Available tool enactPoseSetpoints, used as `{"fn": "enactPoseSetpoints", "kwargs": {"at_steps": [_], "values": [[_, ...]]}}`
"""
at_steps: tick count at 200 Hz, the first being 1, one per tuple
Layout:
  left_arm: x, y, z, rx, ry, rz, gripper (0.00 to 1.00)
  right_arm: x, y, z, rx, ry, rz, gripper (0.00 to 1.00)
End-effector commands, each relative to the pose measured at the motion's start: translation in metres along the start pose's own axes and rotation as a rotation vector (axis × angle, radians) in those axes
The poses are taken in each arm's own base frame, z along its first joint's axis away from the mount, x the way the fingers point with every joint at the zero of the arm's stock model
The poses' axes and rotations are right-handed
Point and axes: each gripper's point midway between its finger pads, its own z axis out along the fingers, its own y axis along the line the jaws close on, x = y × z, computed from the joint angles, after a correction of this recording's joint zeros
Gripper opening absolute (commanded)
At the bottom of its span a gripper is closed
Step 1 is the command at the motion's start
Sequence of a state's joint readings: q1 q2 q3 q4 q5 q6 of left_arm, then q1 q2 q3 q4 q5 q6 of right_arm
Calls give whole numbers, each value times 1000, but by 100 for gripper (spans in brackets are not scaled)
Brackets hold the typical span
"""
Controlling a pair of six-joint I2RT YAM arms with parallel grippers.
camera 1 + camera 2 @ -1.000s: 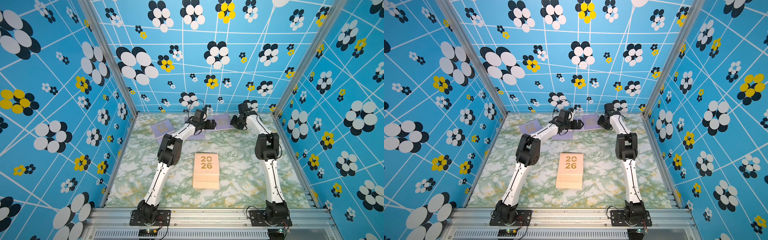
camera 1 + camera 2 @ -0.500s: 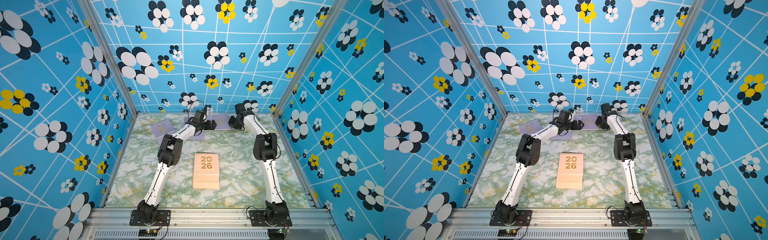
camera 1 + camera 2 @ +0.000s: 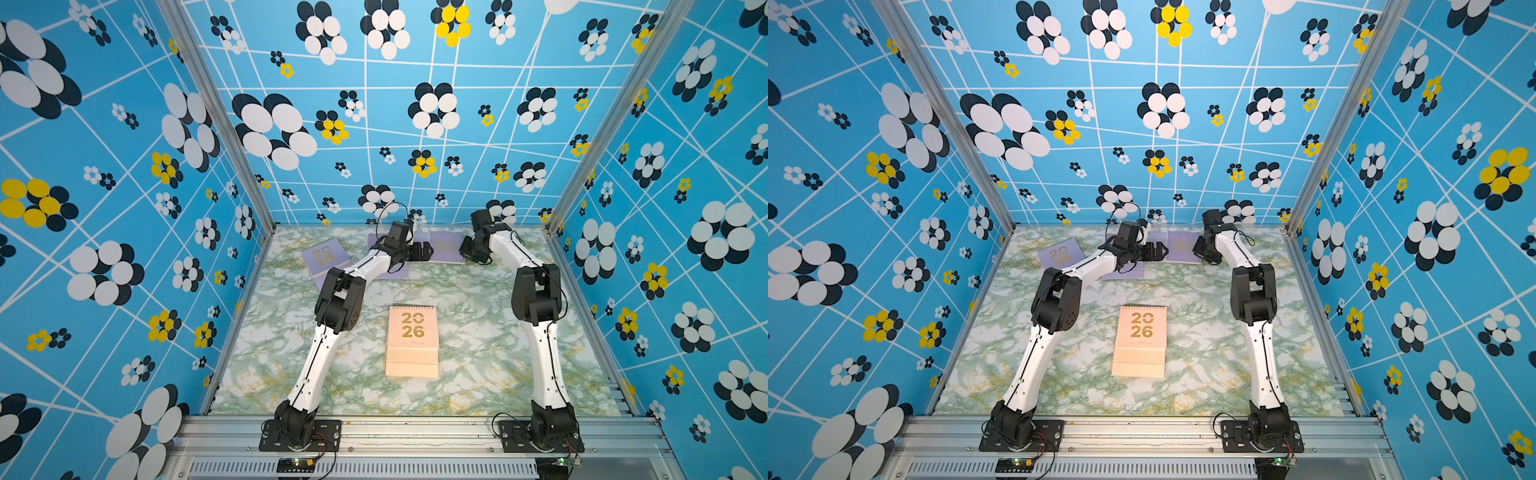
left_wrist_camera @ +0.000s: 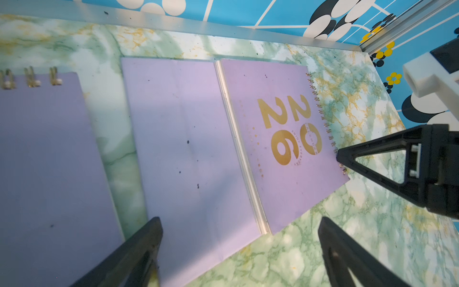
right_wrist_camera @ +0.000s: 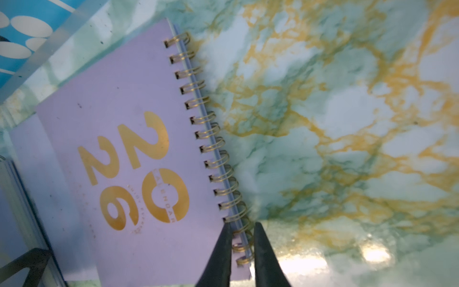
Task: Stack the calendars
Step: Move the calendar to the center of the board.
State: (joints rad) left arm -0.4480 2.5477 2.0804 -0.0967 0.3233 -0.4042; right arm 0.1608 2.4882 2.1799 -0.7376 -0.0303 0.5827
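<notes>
The lilac calendar lies flat on the table, far from the arms' bases and close to the back wall. Its cover is smooth card with a shiny gold "2026". A row of gold wire rings runs down one long edge.

The right hand is almost shut. It has one black finger on each side of the rings near a corner, so it pinches the calendar by that edge. That is likely the best spot, because the card lies tight on the table. The rings stick up a little and give the fingers something to grab.

The left hand hovers wide open and holds nothing. It is across the calendar from the right hand, above a plain lilac panel that looks like the folded-out stand. It may be waiting to help.

A second lilac calendar lies just beside the left hand, and a third lilac calendar lies further out past it. The peach stack sits well apart from both hands, back toward the arms' bases. The lilac ones probably go there. The table top has green and gold marble swirls.
</notes>
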Motion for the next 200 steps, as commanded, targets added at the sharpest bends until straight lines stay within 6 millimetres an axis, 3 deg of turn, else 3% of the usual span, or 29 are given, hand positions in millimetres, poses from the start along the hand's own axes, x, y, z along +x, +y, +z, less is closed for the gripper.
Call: {"fn": "enactPoseSetpoints", "kwargs": {"at_steps": [1, 50, 106, 111, 130, 179, 183, 200], "values": [[-13, -15, -14, 28, -27, 5, 99, 24, -34, 4, 108, 78, 14, 18], [-19, -21, -22, 42, -36, 13, 100, 46, -52, -11, 133, 97, 21, 19], [-24, -28, -33, 58, -47, 22, 100, 84, -84, -31, 186, 126, 36, 19], [-24, -28, -34, 59, -47, 22, 100, 80, -82, -43, 173, 103, 42, 19], [-24, -32, -37, 69, -50, 21, 99, 102, -97, -46, 198, 135, 55, 19], [-24, -39, -46, 83, -55, 26, 100, 123, -114, -72, 206, 119, 88, 20], [-24, -41, -46, 87, -55, 29, 100, 119, -126, -75, 217, 115, 115, 20], [-24, -44, -50, 92, -56, 32, 100, 126, -139, -83, 227, 112, 135, 21]]}}
